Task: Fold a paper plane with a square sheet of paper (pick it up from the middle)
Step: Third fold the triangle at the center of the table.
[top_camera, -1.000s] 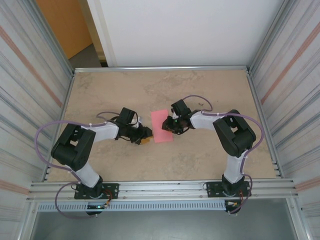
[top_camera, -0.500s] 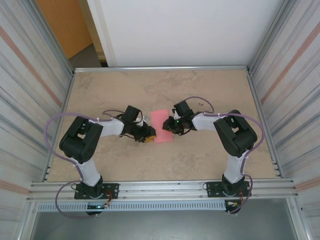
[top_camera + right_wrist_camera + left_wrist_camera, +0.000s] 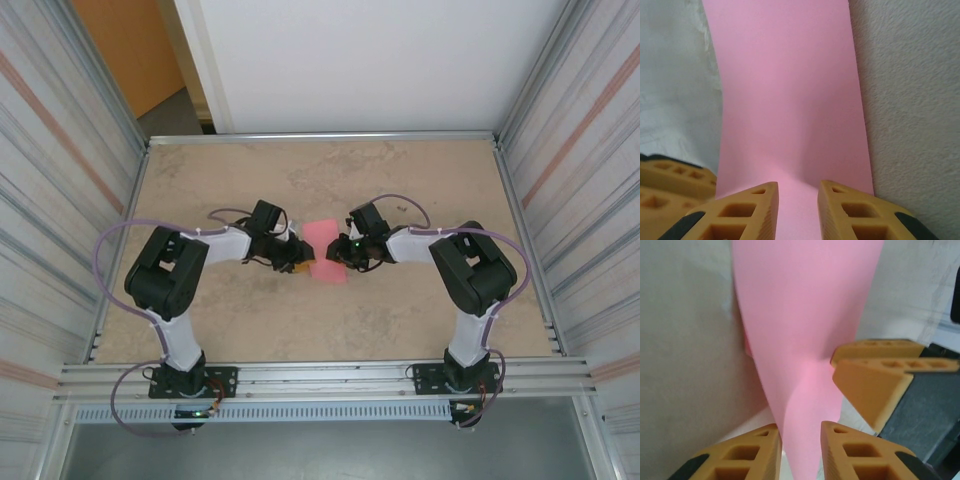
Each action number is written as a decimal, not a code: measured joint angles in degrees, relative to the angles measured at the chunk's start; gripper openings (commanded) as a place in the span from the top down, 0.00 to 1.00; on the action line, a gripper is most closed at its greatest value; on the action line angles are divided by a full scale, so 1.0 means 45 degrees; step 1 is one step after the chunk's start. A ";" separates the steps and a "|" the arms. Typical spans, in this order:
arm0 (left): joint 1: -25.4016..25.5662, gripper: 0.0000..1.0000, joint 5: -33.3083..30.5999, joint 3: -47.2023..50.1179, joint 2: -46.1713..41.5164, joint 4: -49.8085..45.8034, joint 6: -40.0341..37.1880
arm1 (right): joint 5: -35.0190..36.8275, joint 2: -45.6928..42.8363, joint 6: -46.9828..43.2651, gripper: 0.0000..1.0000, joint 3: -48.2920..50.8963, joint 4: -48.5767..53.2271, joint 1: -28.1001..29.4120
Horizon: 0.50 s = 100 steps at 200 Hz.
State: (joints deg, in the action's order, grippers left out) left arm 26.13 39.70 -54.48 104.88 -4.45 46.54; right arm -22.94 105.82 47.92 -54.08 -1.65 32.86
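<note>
So the square sheet of paper (image 3: 324, 247) sits about dead centre of the table (image 3: 420, 320), humped up off the surface between the two arms. The left gripper (image 3: 299, 263) comes in at its left edge and the right gripper (image 3: 337, 256) at its right edge. In both wrist views the jaws are nearly closed, with the pink sheet seen through the narrow gap. The right wrist view has the sheet's right edge running straight while the left edge bows. Bare tabletop all round, and the ribbed side walls (image 3: 60, 200) are well apart.

Pink paper (image 3: 323, 238) on beige table (image 3: 400, 320)
</note>
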 measured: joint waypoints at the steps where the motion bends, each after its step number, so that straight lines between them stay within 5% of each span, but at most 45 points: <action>1: -0.0024 0.75 0.0010 -0.0015 0.0024 -0.0005 0.0000 | 0.0000 0.0000 0.0000 0.72 0.0000 0.0000 0.0000; 69: -0.0355 0.88 0.0296 -0.0704 0.0772 -0.0423 -0.0024 | -0.0005 -0.0189 -0.0121 0.66 0.0073 0.0049 -0.0102; 100: -0.0355 0.99 0.0418 -0.0719 0.0772 -0.0432 0.0015 | 0.0078 -0.0442 -0.0379 0.55 0.0083 0.0185 -0.0146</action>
State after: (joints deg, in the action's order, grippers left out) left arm 24.53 41.58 -57.71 108.36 -6.39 46.61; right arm -22.59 103.83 46.22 -53.71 -0.82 32.21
